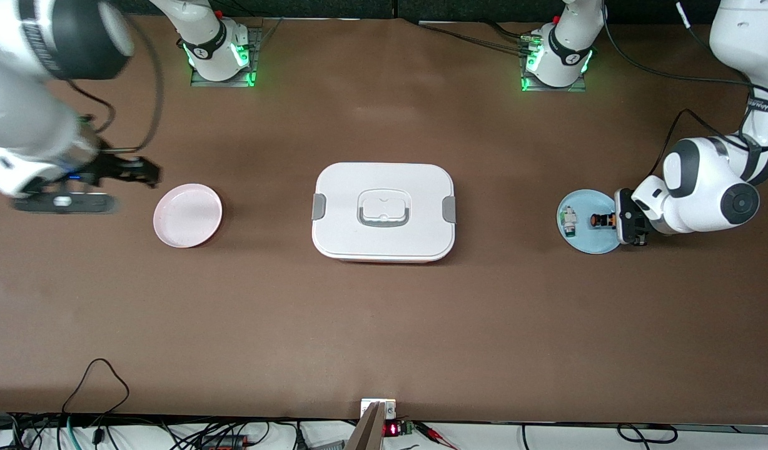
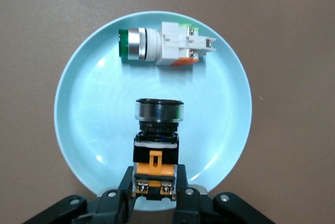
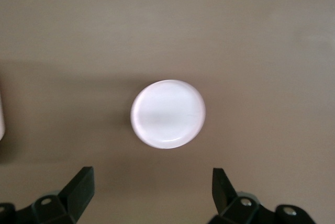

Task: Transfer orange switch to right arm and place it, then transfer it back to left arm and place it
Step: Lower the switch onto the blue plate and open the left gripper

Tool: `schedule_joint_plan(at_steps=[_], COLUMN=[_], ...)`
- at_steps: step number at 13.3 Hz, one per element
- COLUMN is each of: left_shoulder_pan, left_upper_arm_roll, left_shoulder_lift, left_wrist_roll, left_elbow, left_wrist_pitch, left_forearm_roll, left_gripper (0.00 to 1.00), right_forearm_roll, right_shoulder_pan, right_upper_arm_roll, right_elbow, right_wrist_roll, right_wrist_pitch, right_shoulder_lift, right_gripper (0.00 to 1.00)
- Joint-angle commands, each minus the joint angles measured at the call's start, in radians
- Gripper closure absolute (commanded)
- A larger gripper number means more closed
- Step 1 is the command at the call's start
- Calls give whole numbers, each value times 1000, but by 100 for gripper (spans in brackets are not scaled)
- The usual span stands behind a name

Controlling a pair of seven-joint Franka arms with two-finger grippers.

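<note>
The orange switch (image 1: 600,220) (image 2: 156,140), black with orange markings, is held above a pale blue plate (image 1: 587,242) (image 2: 89,103) at the left arm's end of the table. My left gripper (image 1: 614,220) (image 2: 155,181) is shut on the switch's terminal end, one finger on each side. The white lidded box (image 1: 384,240) stands at the table's middle. My right gripper (image 1: 145,172) (image 3: 152,185) hangs open and empty above the table beside a pink plate (image 1: 187,215) (image 3: 167,114) at the right arm's end.
A white-grey part with a green end (image 1: 569,222) (image 2: 162,43) lies on the blue plate. Nothing lies in the pink plate. Cables run along the table edge nearest the front camera.
</note>
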Motion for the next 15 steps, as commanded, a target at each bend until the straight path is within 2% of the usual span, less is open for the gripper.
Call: schedule_joint_plan(at_steps=[1,3,5,7,8,9,10,13,15], left_shoulder_pan=[8,3,1,1,1,1,1,1,1], left_upper_arm_roll=[-10,-10,-10,-10,-10,-10,-10,-10,-13], left_shoulder_lift=[-5,-5,5,11,12,14,15,5,-15], left_wrist_roll=[-11,-21,-37,-40,-41,-41,-43,-43,-84], left_elbow=[-26,-60,-64,-64,-64,-63,-63,-48,12], left_wrist_pitch=[26,80,81,83,83,83,81,61,-41], left_forearm_roll=[18,18,18,18,18,18,18,18,14], left_gripper=[97,97,97,96,80,51,1,0,0], right_forearm_roll=[-1,11,138,157,154,155,157,154,154], right_shoulder_pan=[-6,-16,-55,-76,-85,-85,-75,-24,87], right_upper_arm_roll=[-113,-128,-140,-150,-150,-163,-197,-225,-327], right_elbow=[28,28,25,25,19,10,-15,-114,-136], right_wrist_roll=[-10,-11,-32,-83,-129,-155,-161,-175,-196], right_wrist_pitch=[22,9,25,38,58,55,58,84,102], right_shoulder_lift=[9,12,-12,-14,-15,-20,-37,-110,-120], right_gripper=[0,0,0,0,0,0,0,0,0])
